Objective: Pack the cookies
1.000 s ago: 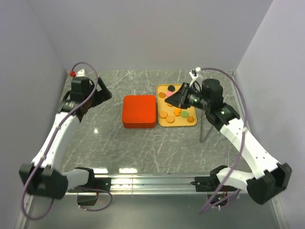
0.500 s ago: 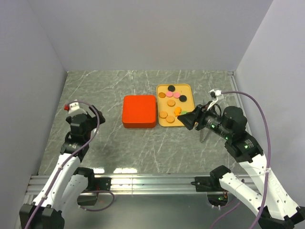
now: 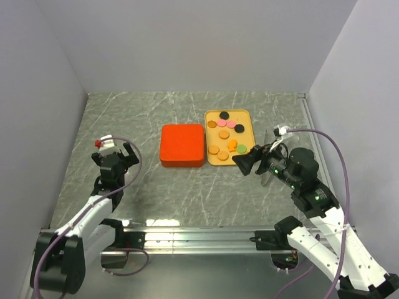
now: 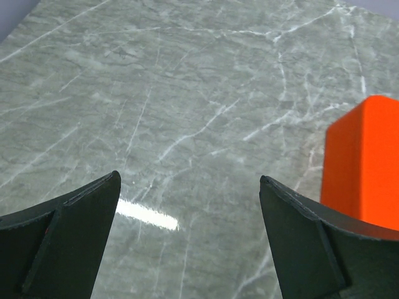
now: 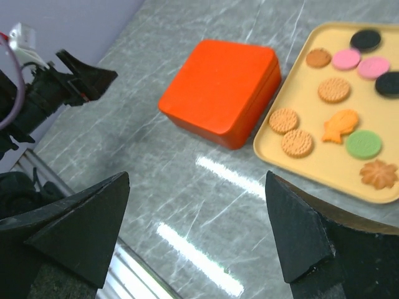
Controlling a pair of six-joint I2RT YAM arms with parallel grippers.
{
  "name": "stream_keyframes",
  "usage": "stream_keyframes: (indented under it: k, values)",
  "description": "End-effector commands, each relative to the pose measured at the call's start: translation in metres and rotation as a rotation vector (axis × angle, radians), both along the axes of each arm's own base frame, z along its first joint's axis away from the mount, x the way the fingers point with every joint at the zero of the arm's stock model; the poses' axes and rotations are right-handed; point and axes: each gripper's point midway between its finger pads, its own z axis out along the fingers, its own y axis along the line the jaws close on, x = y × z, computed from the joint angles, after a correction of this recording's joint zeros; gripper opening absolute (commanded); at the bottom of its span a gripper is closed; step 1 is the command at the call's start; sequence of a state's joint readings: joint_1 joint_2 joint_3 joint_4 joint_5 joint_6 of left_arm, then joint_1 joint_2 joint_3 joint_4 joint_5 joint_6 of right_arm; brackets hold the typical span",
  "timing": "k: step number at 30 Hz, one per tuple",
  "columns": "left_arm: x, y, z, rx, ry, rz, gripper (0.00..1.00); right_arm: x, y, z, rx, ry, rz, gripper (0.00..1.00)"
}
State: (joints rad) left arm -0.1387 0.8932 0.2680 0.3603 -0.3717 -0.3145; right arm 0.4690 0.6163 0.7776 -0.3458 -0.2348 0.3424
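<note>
Lying on a flat tan tray (image 5: 324,164), round ridged cookies (image 5: 297,142); glossy orange box (image 5: 221,90) on marbled desk (image 4: 187,93); both jaws wide, empty.

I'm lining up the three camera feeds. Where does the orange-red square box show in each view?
Top external: orange-red box at centre, just left of the yellow tray.
Left wrist: the box at the right edge, cut off by the frame.
Right wrist: the box upper middle, left of the tray.
Shared landmark: the grey marbled tabletop, in all three.
</note>
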Motion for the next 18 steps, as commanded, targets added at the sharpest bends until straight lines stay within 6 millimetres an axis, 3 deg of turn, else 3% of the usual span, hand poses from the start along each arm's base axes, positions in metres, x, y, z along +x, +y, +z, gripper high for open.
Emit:
stream_keyframes:
  k: [1,3,4,6,10,14,18]
  values:
    - [0.02,0.003,0.026,0.034,-0.129,-0.007,0.99,0.008,-0.004,0.023,-0.008,-0.139,-0.02,0.96]
    - [0.026,0.007,0.027,0.042,-0.148,-0.001,0.99,0.008,-0.002,0.021,-0.026,-0.156,-0.001,0.96]
    - [0.03,0.007,0.017,0.049,-0.12,-0.005,0.99,0.006,0.003,0.019,-0.028,-0.16,0.035,0.97]
    - [0.037,0.009,0.018,0.043,-0.141,-0.004,0.99,0.005,0.008,0.017,-0.024,-0.17,0.066,0.97]
    - [0.052,0.007,0.0,0.065,-0.098,-0.02,0.99,0.011,0.011,0.013,-0.015,-0.135,0.059,0.98]
    - [0.077,0.008,0.012,0.095,-0.135,-0.036,0.99,0.026,0.0,0.008,-0.01,-0.114,-0.053,0.99]
    - [0.089,0.009,-0.001,0.111,-0.126,-0.066,0.99,0.045,-0.015,-0.002,-0.032,-0.086,-0.182,0.99]
